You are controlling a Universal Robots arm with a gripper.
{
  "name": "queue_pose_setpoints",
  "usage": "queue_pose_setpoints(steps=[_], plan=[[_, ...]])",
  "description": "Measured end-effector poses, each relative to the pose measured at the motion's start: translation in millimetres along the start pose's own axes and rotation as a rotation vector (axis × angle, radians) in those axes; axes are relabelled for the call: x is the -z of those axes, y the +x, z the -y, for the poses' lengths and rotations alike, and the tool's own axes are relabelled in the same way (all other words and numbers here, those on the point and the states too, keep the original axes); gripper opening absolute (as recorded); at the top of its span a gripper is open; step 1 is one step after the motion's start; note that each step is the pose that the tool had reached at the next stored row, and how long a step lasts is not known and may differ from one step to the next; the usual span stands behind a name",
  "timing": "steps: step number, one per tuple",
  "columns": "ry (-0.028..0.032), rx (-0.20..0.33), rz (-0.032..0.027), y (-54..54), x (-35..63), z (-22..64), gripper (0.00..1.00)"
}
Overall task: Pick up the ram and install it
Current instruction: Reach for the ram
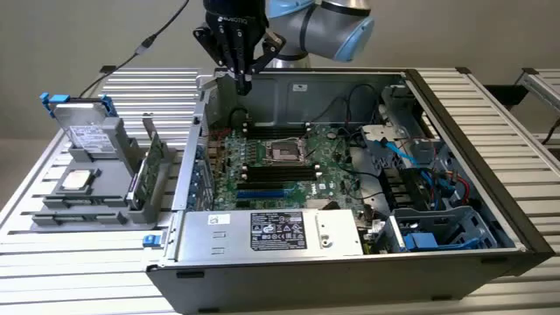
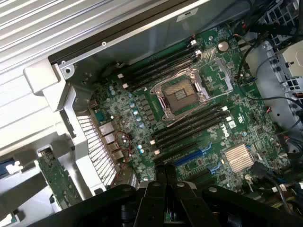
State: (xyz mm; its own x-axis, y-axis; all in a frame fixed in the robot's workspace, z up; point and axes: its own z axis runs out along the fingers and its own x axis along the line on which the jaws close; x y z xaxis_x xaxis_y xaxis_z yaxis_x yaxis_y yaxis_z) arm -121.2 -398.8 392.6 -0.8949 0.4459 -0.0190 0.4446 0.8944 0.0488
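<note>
Gripper [image 1: 242, 84]: above motherboard in open case, fingers pressed together. Ram [image 1: 138, 186]: apparently on edge in grey rack [image 1: 88, 216] outside case, beside wider card [image 1: 156, 156]; largely hidden, chips indistinct

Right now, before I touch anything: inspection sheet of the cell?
Surface: slatted metal table, carrying an open PC case and a grey holder.
Job's things: ram on edge in the holder, untouched; motherboard memory slots look empty.
Clutter: expansion card, processor and drive in the holder.
Grippers: gripper over the case's motherboard, fingers shut, holding nothing.
Cables: black lead to the arm; blue and black wiring inside the case.
Surroundings: second slatted table at the exterior view's right.
</note>
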Motion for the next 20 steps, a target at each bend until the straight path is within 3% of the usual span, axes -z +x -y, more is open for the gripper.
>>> queue_pose_setpoints(steps=[20], plan=[[0.0001,-0.004,0.0002,3.1,0.1,1.5,0.1]])
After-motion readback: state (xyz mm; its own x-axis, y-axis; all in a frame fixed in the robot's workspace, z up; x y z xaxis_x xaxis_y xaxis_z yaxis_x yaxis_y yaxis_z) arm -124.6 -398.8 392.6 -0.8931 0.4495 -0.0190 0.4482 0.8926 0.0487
